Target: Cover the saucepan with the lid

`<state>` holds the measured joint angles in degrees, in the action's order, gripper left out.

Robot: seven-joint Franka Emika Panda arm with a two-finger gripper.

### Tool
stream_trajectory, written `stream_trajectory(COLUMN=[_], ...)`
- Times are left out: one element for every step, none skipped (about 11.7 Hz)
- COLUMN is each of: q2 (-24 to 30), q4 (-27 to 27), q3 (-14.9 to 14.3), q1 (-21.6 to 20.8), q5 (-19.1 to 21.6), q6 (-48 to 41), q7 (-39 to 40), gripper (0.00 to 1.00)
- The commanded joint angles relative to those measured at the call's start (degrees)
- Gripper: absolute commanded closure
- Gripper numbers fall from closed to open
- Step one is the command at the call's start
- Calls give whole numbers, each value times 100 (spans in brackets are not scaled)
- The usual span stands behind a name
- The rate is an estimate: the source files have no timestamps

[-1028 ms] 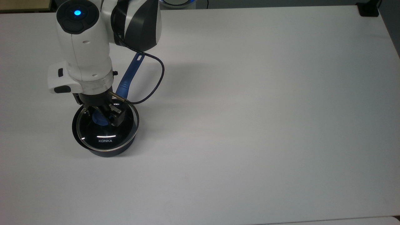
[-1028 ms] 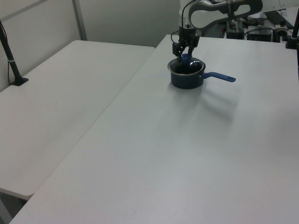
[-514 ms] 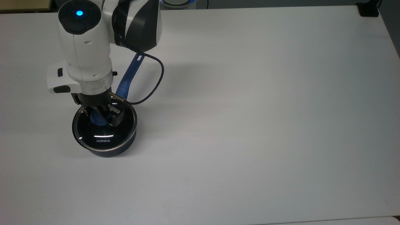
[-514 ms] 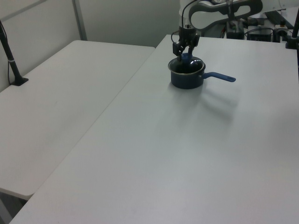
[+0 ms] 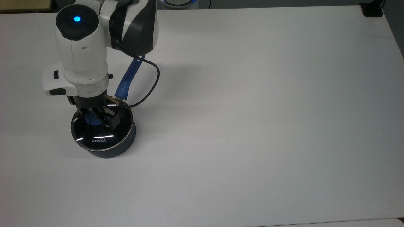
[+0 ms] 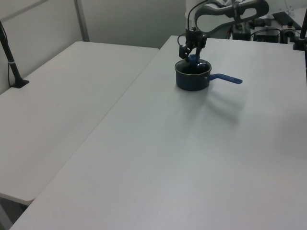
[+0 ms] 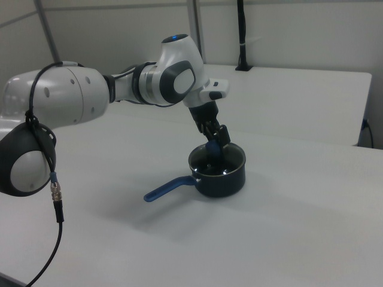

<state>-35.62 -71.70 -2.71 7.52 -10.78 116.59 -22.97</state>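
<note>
The saucepan (image 5: 123, 145) is a small dark pot standing at the top view's left, its long blue handle (image 5: 127, 77) pointing away under the arm. The lid (image 5: 101, 136), clear glass with a metal rim and white KONKA lettering, lies level within the pot's rim. My gripper (image 5: 96, 117) reaches down from above, shut on the lid's blue knob (image 5: 90, 120). In the left view the gripper (image 6: 193, 51) stands over the saucepan (image 6: 192, 81). The right view has the gripper (image 7: 213, 139) above the saucepan (image 7: 225, 179), and the handle (image 7: 167, 190) points to the right view's left.
A black cable (image 5: 153, 85) loops from the wrist past the handle. A black clamp (image 5: 372, 9) sits at the table's far corner in the top view. A second table (image 6: 57, 110) with a black post (image 6: 12, 60) adjoins on the left view's left.
The gripper has carried the lid toward the top view's left and lowered it. The lid overhung the pot's rim on the top view's right; now it sits centred on the rim.
</note>
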Motion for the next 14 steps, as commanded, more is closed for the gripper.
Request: stream_trajectory(q2=[90, 134, 300, 527, 799, 1089, 1405, 1739, 2082, 2373, 2671, 2970, 3260, 3507], q4=[-213, -213, -213, -231, -292, -310, -449, -651, -870, -1081, -1344, -1634, -1976, -2276], q3=[-54, -54, -45, -45, 16, 51, 95, 96, 96, 96, 87, 43, -18, -219], q1=[-23, -23, -14, 3, 65, 65, 56, 30, -5, -101, -250, -399, -601, -916], q5=[-152, -144, -74, -47, -21, 14, 154, 303, 557, 620, 630, 647, 639, 630], q6=[75, 40, 22, -108, -493, -871, -1170, -1382, -1628, -1848, -1928, -1920, -1903, -1877], q7=[-76, -76, -85, -85, -77, -94, -85, -68, -68, -59, -50, -68, -59, -15], gripper=[0, 0, 0, 0, 0, 0, 0, 0, 0, 0, 0, 0, 0, 0])
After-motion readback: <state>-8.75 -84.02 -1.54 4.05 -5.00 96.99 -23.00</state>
